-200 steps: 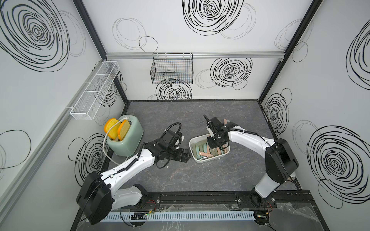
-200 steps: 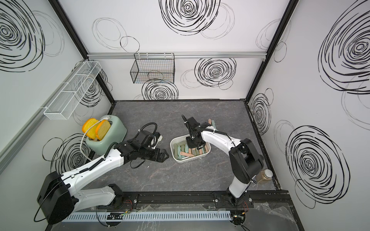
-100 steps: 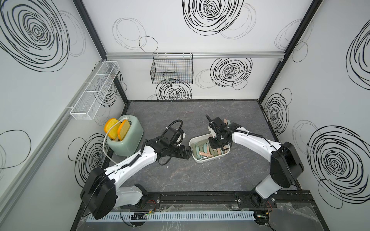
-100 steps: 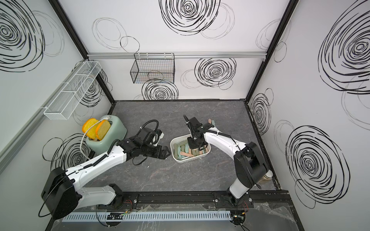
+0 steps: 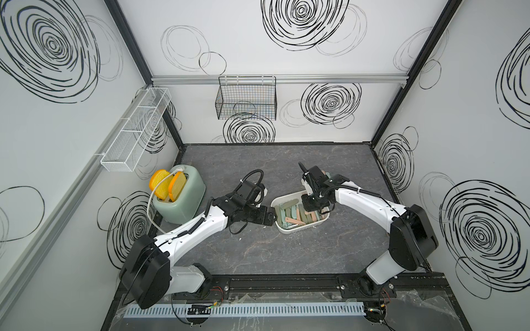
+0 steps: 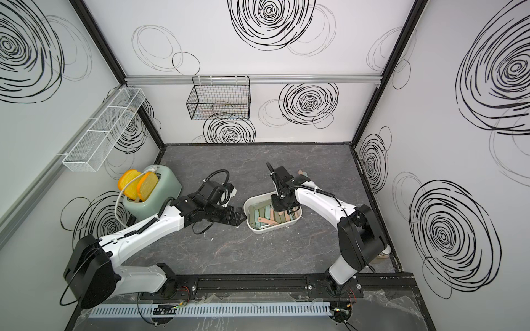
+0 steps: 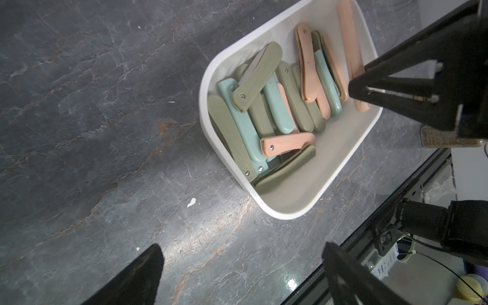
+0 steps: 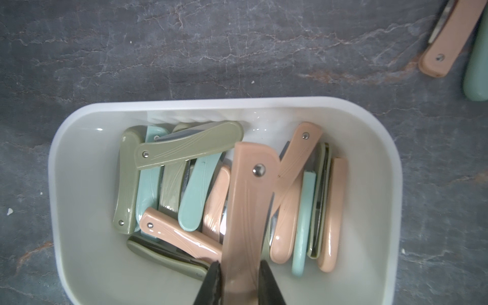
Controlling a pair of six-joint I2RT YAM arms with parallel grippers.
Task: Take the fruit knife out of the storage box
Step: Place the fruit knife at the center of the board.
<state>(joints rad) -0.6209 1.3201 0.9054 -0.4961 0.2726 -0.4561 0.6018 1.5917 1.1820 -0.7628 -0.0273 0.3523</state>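
A: Top views were bright and evenly lit from above. Only soft shadows on the table (image 5: pixel 286 252).
B: Left wrist view had glare on the table. Left gripper (image 7: pixel 241 250) fingers (image 7: pixel 137 280) were dark and blurred.
A: Right wrist view: right gripper (image 8: pixel 237 280) fingers (image 8: pixel 211 287) and the near end of its fruit knife (image 8: pixel 245 211) were out of focus.

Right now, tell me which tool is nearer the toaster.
Left. The left tool hangs open between the toaster and the white box; the right tool is over the box, gripping a pink knife.
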